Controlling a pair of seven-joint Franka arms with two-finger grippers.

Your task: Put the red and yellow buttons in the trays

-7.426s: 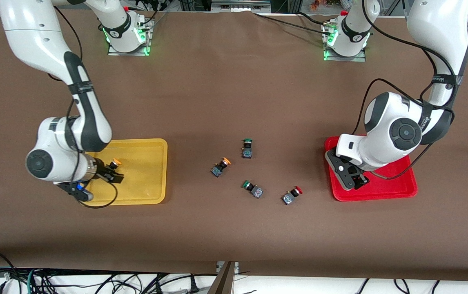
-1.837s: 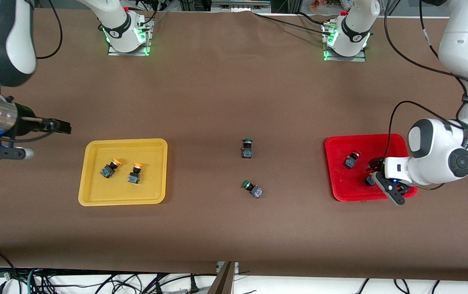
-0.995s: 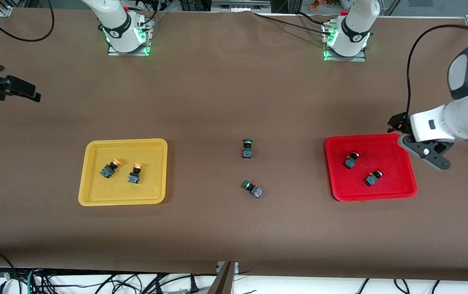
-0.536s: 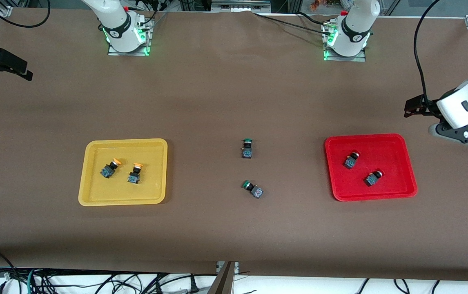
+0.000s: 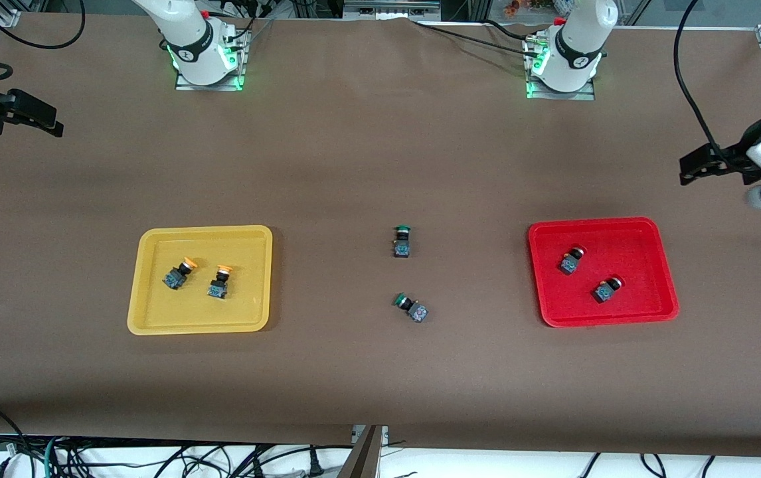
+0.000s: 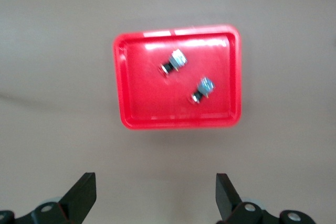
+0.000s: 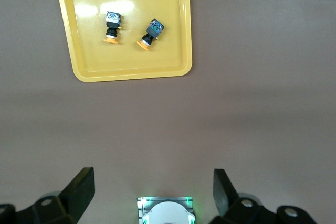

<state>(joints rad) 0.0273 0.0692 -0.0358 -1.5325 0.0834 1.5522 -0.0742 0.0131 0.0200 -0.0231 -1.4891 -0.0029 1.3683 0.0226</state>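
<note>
Grippers both hang wide open and empty as I watch: left gripper (image 6: 152, 200) above the red tray (image 6: 128, 114) holding both red buttons (image 6: 171, 62), right gripper (image 7: 152, 195) above the yellow tray (image 7: 181, 35) holding both yellow buttons (image 7: 149, 32).

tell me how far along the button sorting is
It looks finished. Both yellow-capped push-button switches lie in the yellow plastic tray, and both red-capped ones in the red plastic tray. Nothing is in hand: the left gripper and right gripper are open and empty, up near the table's ends. Only two green-capped switches sit mid-table, not part of the job.
</note>
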